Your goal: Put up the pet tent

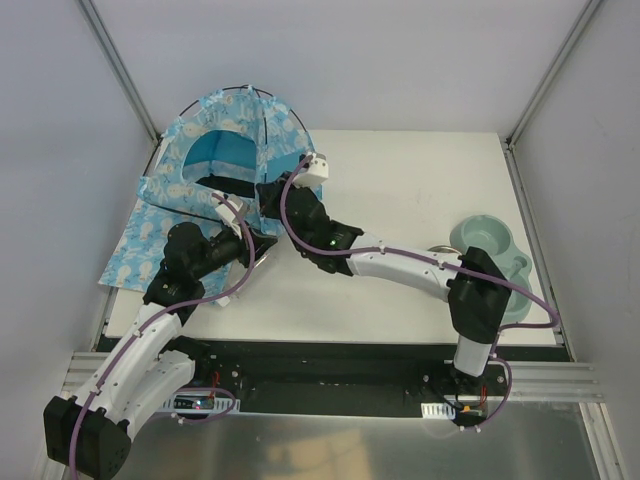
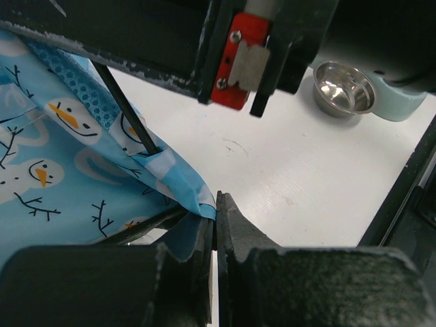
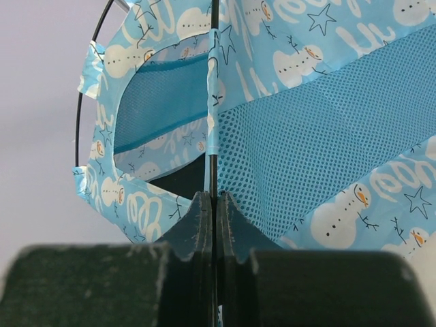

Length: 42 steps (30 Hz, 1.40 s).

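Two arms meet at the pet tent, which stands domed on the far-left corner of the tabletop, its arched doorway facing the near edge. It sits partly on a flat printed mat that spills towards the left edge.

At the tent's near-right corner, the left gripper is clenched. Its jaws are pressed together on the tip of the blue hem, as far as its wrist view shows. Just to the left of that pinch, a thin black rod slants down into a small corner pocket.

The right gripper reaches across from the right side and is clamped on a pole on the tent's right wall. The pole's long axis runs straight away from the fingertips, up the seam beside the mesh panel.

The tent therefore lies mostly just to the left of both grippers. The left arm is nearer the corner, so it probably serves as the anchor while the right one guides the pole along its own line.

Well apart, by the right edge, sits a pale green feeder beside a steel bowl.
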{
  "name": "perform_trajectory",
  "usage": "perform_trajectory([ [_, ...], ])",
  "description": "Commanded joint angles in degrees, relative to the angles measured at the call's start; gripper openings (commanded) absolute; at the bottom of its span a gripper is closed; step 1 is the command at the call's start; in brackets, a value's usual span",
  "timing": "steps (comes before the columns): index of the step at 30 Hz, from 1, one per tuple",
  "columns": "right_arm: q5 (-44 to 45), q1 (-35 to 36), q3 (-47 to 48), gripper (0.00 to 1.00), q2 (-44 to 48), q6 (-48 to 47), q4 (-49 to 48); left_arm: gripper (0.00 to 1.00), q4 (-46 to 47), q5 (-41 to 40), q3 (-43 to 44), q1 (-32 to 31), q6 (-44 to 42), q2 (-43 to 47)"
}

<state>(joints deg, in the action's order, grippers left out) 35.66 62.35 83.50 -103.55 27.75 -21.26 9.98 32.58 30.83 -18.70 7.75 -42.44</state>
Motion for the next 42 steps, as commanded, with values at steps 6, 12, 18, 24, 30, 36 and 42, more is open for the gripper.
perform_trajectory([
  [6, 2.05, -0.03, -0.62, 0.00, -2.10, -4.37, -2.73, 0.00, 0.22, 6.63, 2.83, -1.60, 1.66, 1.74],
  [12, -1.29, 0.32, -4.22, 0.00, 0.80, -5.95, -5.72, 0.00, -0.57, 4.52, 3.27, -1.60, 0.95, 1.48],
  [18, -1.56, 1.20, -7.38, 0.00, 2.03, -8.15, -9.06, 0.00, -2.33, 3.20, 3.71, -1.60, 0.25, 2.00],
  [24, -1.20, 1.20, -7.83, 0.00, 4.14, -6.75, -10.03, 0.00, -4.35, 1.96, 3.71, -1.60, -0.63, 2.01],
  [30, 0.02, 1.20, -6.34, 0.00, 3.44, -4.64, -8.02, 0.00, -4.44, 2.31, 4.33, -1.60, -0.10, 2.09],
  [36, 1.08, 1.37, -5.02, 0.00, 0.72, -7.09, -6.96, 0.00, -4.79, 2.84, 5.73, -1.69, 0.86, 2.36],
  [42, 1.43, 1.64, -4.93, 0.00, -0.43, -8.06, -6.08, 0.00, -5.49, 2.49, 6.61, -1.60, 1.04, 3.06],
])
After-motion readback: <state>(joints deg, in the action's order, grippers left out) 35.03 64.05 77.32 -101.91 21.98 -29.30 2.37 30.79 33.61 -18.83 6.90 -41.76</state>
